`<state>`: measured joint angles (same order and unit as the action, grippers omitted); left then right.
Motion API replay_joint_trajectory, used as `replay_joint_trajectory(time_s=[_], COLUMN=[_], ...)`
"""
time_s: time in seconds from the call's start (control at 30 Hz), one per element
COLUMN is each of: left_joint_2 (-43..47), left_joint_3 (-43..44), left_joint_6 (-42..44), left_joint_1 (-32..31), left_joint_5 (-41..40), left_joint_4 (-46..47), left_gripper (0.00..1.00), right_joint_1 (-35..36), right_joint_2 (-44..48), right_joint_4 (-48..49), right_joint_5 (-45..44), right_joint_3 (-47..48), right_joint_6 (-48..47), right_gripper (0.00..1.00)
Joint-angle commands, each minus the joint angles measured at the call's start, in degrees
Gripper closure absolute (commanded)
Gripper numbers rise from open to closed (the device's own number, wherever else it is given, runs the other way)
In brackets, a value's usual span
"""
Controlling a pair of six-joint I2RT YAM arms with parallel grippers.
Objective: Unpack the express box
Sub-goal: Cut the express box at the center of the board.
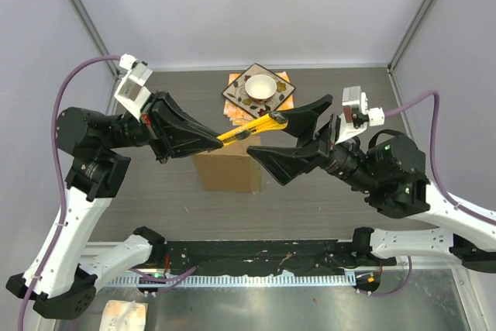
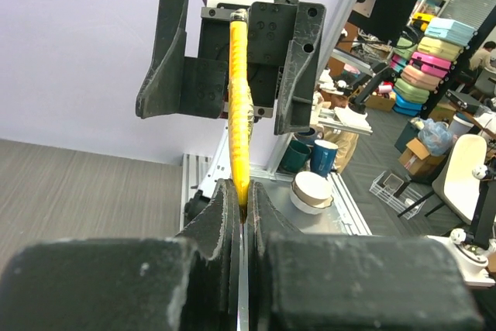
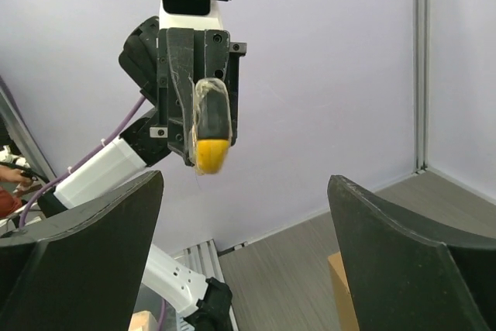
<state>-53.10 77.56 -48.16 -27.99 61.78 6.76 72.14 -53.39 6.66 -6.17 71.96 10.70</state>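
Note:
The express box [image 1: 227, 170], plain brown cardboard, lies on the table between the two arms; one corner [image 3: 341, 292] shows in the right wrist view. Above it a yellow utility knife [image 1: 246, 131] is held in the air, with my left gripper [image 1: 213, 141] shut on its near end [image 2: 240, 114]. My right gripper [image 1: 270, 137] stands wide open around the knife's far end [image 3: 211, 145] without touching it. In the right wrist view the knife's far end lies between the fingers of my right gripper [image 3: 244, 215]. My left gripper [image 2: 243, 199] has its jaws pressed against the knife.
An orange-patterned square plate [image 1: 280, 94] with a white bowl [image 1: 261, 85] sits behind the box. Grey walls and frame posts [image 1: 418, 13] enclose the table. A metal rail [image 1: 256, 277] runs along the near edge. A patterned item [image 1: 124, 315] lies at the bottom left.

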Motion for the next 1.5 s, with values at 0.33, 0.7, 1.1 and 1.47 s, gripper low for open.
replay_joint_trajectory(time_s=[0.33,0.7,1.1,1.47], left_joint_2=[-0.1,1.0,1.2,1.3], left_joint_3=[1.7,0.2,-0.1,2.1], left_joint_6=[-2.9,-2.6,-0.8,11.2], left_joint_1=[0.4,0.5,0.5,0.5], left_joint_5=[2.1,2.4,2.1,-1.2], left_joint_4=[3.9,4.1,2.2,-10.5], left_gripper=[1.00,1.00,1.00,1.00], right_joint_1=[-5.2,-10.0,-10.8,-10.9], right_joint_2=[-9.4,-9.9,-12.0,-12.4], right_joint_4=[3.6,9.8,11.8,13.4], right_joint_5=[18.2,26.4,28.7,28.9], right_joint_3=[8.3,6.7,7.8,7.7], right_joint_6=[3.9,10.1,12.7,13.8], right_gripper=[0.22,0.30,0.46,0.63])
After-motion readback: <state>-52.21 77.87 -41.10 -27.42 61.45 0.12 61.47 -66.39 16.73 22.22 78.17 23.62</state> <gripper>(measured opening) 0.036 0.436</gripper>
